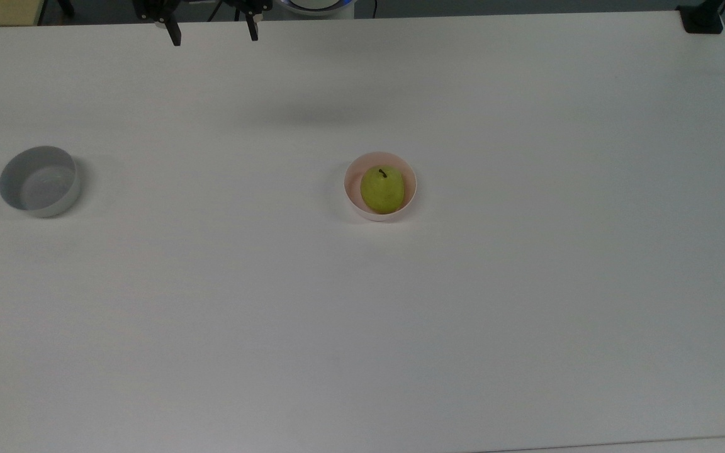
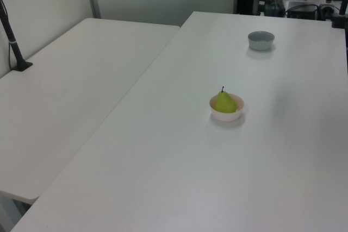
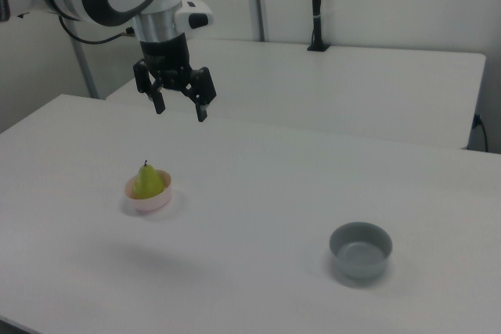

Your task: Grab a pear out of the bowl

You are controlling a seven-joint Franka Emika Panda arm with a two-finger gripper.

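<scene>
A yellow-green pear (image 1: 382, 190) (image 2: 224, 102) (image 3: 148, 181) with a dark stem stands upright in the pale pink bowl (image 1: 352, 192) (image 2: 227, 115) (image 3: 151, 203) near the middle of the white table. My gripper (image 1: 214, 33) (image 3: 180, 109) hangs open and empty high above the table, at the top edge of the top view and left of the bowl there. In the right view it is above the bowl and slightly to its right, well clear of the pear.
A grey bowl (image 1: 40, 181) (image 2: 261, 40) (image 3: 360, 250) sits empty at the top view's far left. A second white table (image 2: 70, 85) adjoins. A black post with a clamp (image 3: 316, 5) (image 2: 13, 44) stands on the second table.
</scene>
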